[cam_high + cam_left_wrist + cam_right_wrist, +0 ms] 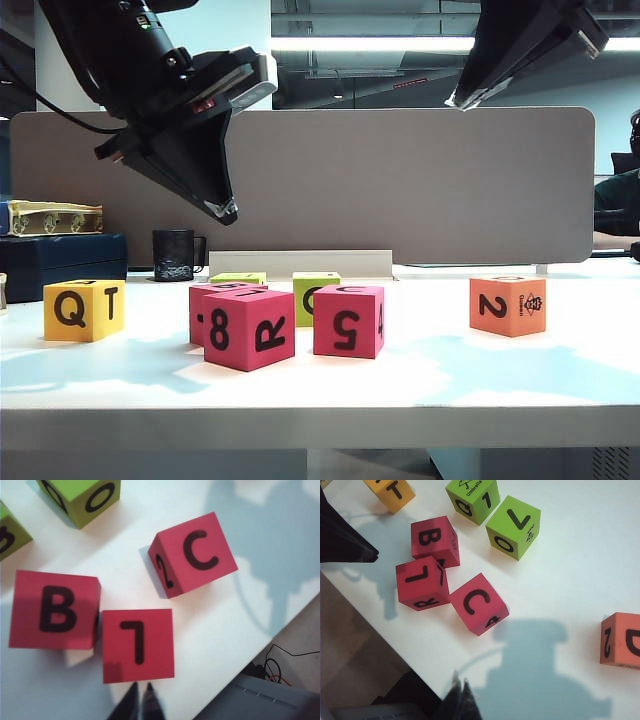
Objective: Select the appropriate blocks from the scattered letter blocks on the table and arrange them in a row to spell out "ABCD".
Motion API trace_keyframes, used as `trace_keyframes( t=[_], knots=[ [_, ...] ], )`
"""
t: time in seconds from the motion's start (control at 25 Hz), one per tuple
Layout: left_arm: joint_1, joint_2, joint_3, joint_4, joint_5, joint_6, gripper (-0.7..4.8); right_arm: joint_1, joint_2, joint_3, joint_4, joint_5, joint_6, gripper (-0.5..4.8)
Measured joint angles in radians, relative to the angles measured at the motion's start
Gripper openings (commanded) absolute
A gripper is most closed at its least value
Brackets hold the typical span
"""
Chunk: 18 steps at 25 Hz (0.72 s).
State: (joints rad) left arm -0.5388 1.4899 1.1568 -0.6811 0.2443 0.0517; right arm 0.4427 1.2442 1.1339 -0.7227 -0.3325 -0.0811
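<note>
Magenta blocks point(250, 328) beneath left hand point(226, 212)

Both arms black. Left gripper point(228, 210): wedge-shaped black fingers, silver-grey camera block on the wrist, black cable trailing. Right gripper point(462, 100): matching black wedge.

Exterior view: rear magenta cube point(207, 293) mostly hidden behind the 8/R cube point(250, 328); left lime cube shows only as a sliver, the right one in part, the letter half covered by the 5 cube point(349, 320). Right gripper point(470, 97) — cut by the top edge. Right wrist view: salmon cube point(621, 640) and yellow cube point(391, 492) both cropped — letters partial.
</note>
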Motion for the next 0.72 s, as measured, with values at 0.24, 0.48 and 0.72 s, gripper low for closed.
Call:
trace_keyframes(
  t=[0.24,0.48,0.72],
  knots=[
    [0.000,0.018,0.000,-0.011,0.000,-0.003,3.18,0.000,0.000,0.000,-0.001,0.000,0.000,-0.02],
    [0.001,0.056,0.000,-0.016,-0.001,-0.010,3.46,0.000,0.000,0.000,0.000,0.014,0.000,-0.02],
    [0.001,0.111,0.000,-0.031,0.000,-0.028,3.46,0.000,0.000,0.000,0.000,0.023,0.000,-0.02]
  ],
)
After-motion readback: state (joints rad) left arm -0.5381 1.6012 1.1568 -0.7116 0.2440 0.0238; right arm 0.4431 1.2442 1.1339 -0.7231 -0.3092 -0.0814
